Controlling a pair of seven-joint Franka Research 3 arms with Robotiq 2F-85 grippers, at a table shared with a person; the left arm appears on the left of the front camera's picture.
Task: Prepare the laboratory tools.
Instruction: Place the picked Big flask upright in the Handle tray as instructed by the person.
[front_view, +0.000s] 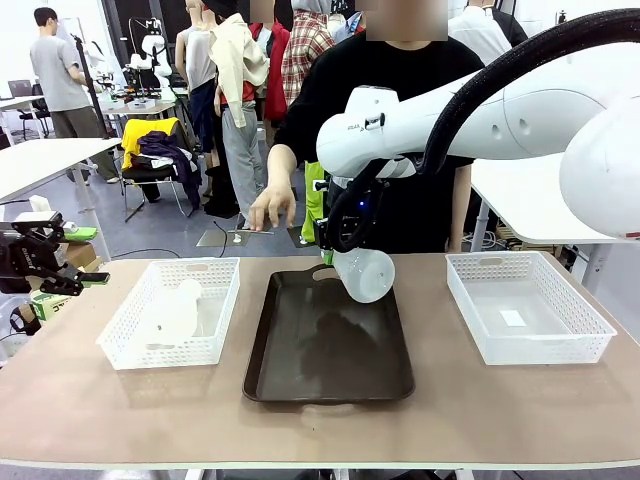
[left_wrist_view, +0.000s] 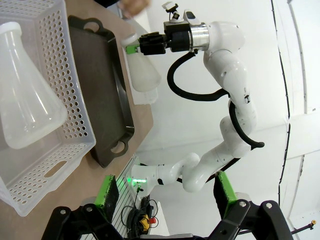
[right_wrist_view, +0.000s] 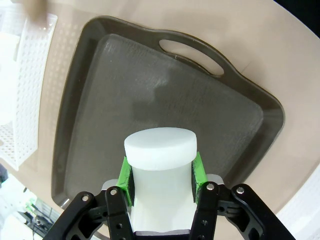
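Now held: flask (front_view: 363, 275) by neck, R gripper (front_view: 328, 248) clamped on it, tilted over tray (front_view: 320, 350) (far end).
L gripper (left_wrist_view: 165, 189): spread, empty.
Risk: neck may slip in pads — base lands on tray rim, topples.

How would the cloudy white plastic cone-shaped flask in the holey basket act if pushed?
The translucent white plastic conical flask seems to lie sideways in the white mesh basket, so it would probably roll in a curve. It looks empty, so likely light.

tray (front_view: 300, 350) floor bare below flask (front_view: 364, 274); person's hand (front_view: 272, 205) beyond far rim
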